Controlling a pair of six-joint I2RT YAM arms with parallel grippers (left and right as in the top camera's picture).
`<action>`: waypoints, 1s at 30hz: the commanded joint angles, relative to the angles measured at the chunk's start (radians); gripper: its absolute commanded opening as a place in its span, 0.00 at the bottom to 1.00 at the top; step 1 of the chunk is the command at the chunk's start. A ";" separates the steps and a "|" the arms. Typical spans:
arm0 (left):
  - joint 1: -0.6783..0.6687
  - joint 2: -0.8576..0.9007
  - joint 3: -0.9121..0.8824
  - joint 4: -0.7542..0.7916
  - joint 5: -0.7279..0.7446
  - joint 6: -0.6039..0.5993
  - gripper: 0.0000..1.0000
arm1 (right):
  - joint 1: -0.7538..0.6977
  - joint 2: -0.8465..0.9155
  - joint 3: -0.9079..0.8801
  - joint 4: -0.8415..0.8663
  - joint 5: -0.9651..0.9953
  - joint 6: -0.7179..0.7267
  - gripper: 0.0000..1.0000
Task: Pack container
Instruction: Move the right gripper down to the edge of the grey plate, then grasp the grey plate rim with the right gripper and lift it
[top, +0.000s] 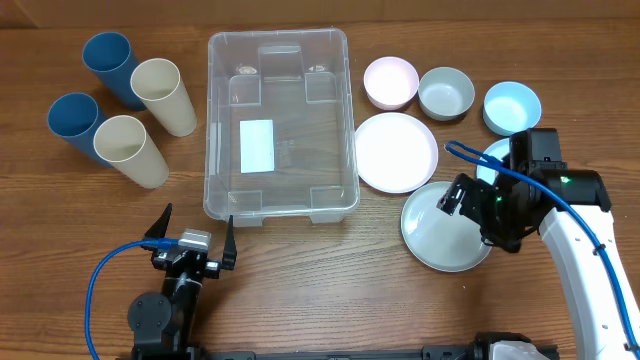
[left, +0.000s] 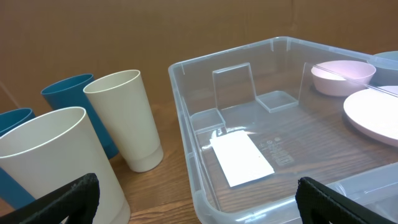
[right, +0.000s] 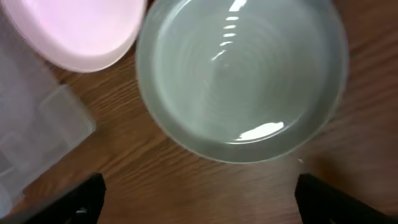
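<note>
- Nearest of all, at the table's front edge, the left gripper (top: 195, 230) stands released, its fingers spread wide with nothing between them, facing the container's near wall.
- Far left, four cups stand upright in a cluster: two blue cups (top: 108, 62) at the back and outer side, and two cream cups (top: 160, 92) closer to the bin.
- Just right of the cups, mid-table, sits the container (top: 212, 120), apart from both grippers. It is a large clear rectangular bin with rounded corners and a raised rim, and the wood grain shows through its base. Square moulded steps sit at the inside corners. Nothing lies inside it.
- On its base is a plain white label (top: 257, 145). I can make out no writing on it. From the left wrist view, faint embossed marks (left: 277, 152) lie beside it, too small to read.
- Right of the bin, a pale pink plate (top: 396, 150) lies just beside its wall, with a pink bowl (top: 390, 82), a grey bowl (top: 446, 92) and a light blue bowl (top: 511, 106) in a row behind it.
- Nearer the front, a grey-green plate (top: 440, 235) lies just beside the pink plate.
- Far right, the right gripper (top: 478, 215) hangs over the grey-green plate, its fingers parted and gripping nothing. A blue cable (top: 480, 160) loops above its wrist.
</note>
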 joint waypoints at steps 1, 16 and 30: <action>-0.006 -0.009 -0.003 0.000 -0.003 0.000 1.00 | -0.009 -0.003 -0.036 0.002 0.144 0.284 1.00; -0.006 -0.009 -0.003 0.000 -0.002 0.000 1.00 | -0.009 -0.003 -0.439 0.346 0.238 0.510 0.69; -0.006 -0.009 -0.003 0.000 -0.002 0.000 1.00 | -0.008 -0.003 -0.463 0.446 0.237 0.510 0.25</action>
